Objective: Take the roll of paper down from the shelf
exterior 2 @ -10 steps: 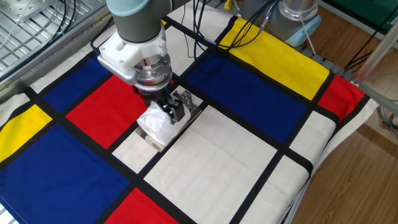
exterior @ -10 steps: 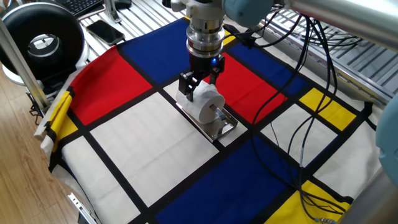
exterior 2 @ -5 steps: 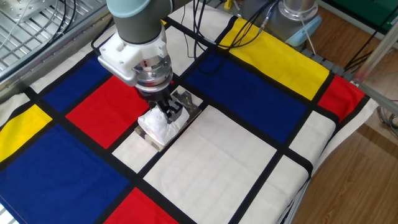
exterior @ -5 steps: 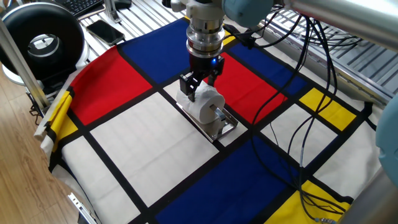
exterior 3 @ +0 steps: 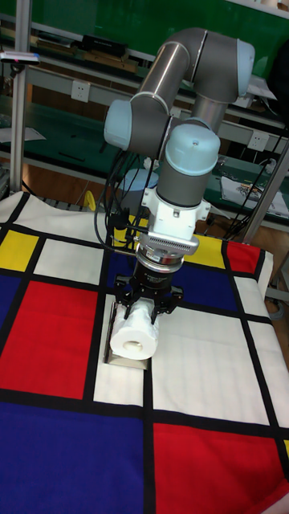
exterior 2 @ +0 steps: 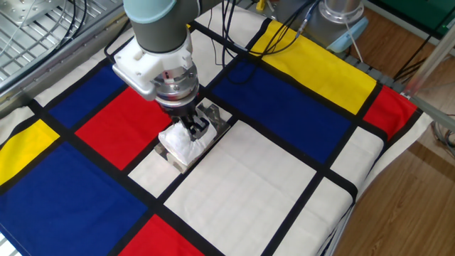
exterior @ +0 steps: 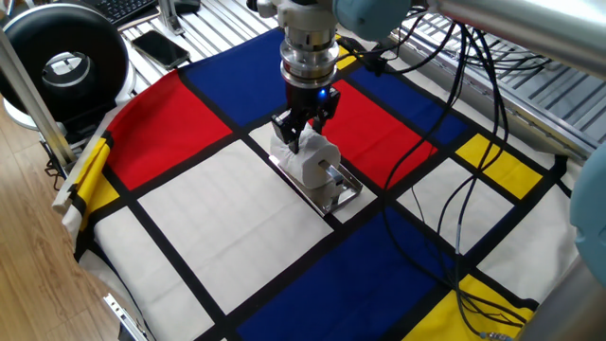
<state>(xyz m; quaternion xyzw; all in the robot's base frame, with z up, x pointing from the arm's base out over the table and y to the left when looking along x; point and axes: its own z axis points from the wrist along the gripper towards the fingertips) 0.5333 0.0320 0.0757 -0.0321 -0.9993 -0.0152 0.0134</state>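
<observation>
The white roll of paper [exterior: 313,159] [exterior 2: 180,141] [exterior 3: 134,332] lies sideways on the peg of the shelf [exterior: 343,193] [exterior 2: 215,114] [exterior 3: 127,362], a small silver plate flat on the colourful cloth. My gripper [exterior: 296,134] [exterior 2: 194,129] [exterior 3: 149,308] comes straight down onto the roll's rear end. Its two black fingers press into the paper from both sides, and the roll looks pinched there. The hollow core faces the tall fixed view. The peg's attached base shows at the roll's front end in one fixed view.
A large black reel [exterior: 64,61] stands at the table's left corner, with a phone [exterior: 159,46] and keyboard [exterior: 123,8] behind it. Black cables [exterior: 456,180] trail over the cloth's right side. The table edge drops to wooden floor [exterior 2: 419,192].
The fingers have drawn together onto the roll and dented it. The arm has shifted slightly; roll and shelf stay where they were.
</observation>
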